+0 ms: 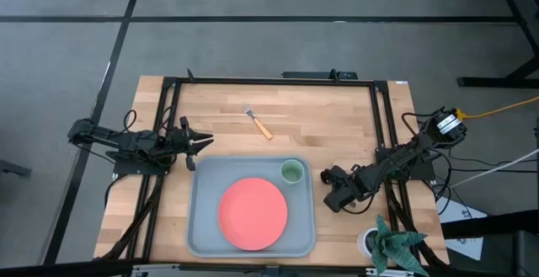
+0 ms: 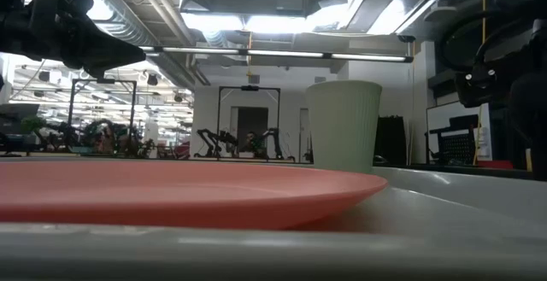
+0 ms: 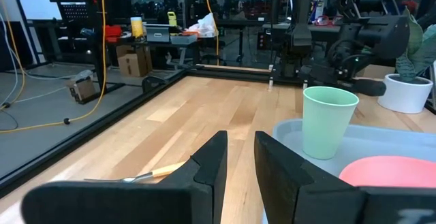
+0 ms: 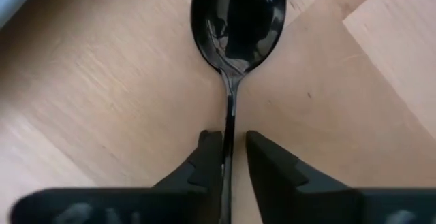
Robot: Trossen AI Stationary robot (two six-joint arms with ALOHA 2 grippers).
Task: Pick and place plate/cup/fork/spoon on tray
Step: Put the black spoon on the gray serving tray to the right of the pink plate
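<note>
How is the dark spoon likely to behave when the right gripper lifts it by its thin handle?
The spoon looks like glossy metal, so it is probably stiff but slippery. The right gripper straddles only its thin handle, so it may swivel, bowl end down. It lies flat on the wooden table, leaving the fingers little to catch.
</note>
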